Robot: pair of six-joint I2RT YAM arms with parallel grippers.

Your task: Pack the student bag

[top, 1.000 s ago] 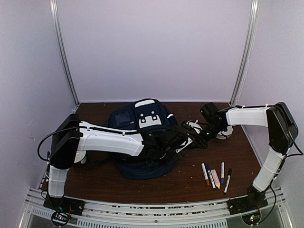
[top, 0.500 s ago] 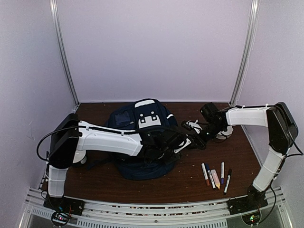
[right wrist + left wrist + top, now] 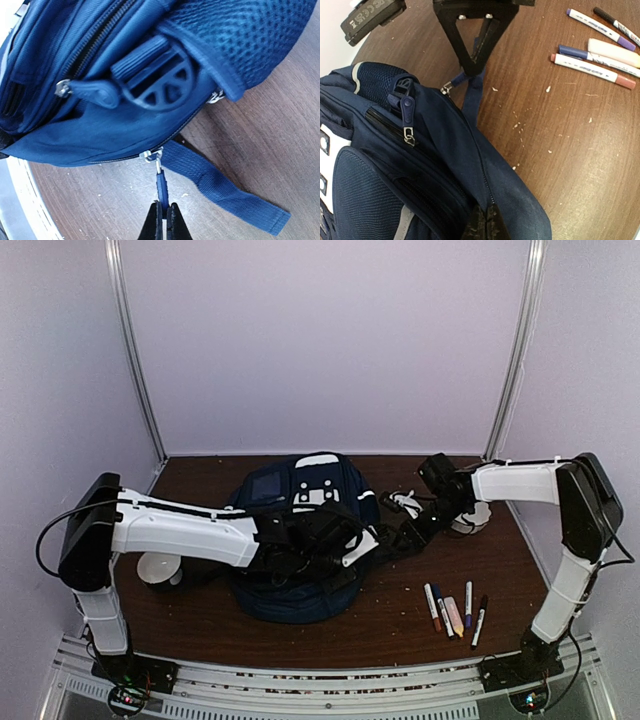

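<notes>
The navy-blue student bag (image 3: 300, 540) lies in the middle of the table, white patch up. My left gripper (image 3: 485, 226) is shut on the bag's fabric beside a closed zip line; in the top view it sits over the bag's right side (image 3: 345, 543). My right gripper (image 3: 162, 222) is shut on a blue zip pull (image 3: 160, 187) at the bag's lower edge, next to a loose blue strap (image 3: 220, 187). The right gripper also shows in the left wrist view (image 3: 472, 65) and in the top view (image 3: 395, 537), just right of the bag.
Several marker pens (image 3: 455, 613) lie at the front right, also in the left wrist view (image 3: 600, 42). A white round object (image 3: 158, 568) sits left of the bag. A black device (image 3: 372, 17) and a white object (image 3: 470, 518) lie behind the right gripper.
The left arm has drawn back to the left and the bag has stayed about where it was. The right gripper has stayed in place, still on the zip pull.
</notes>
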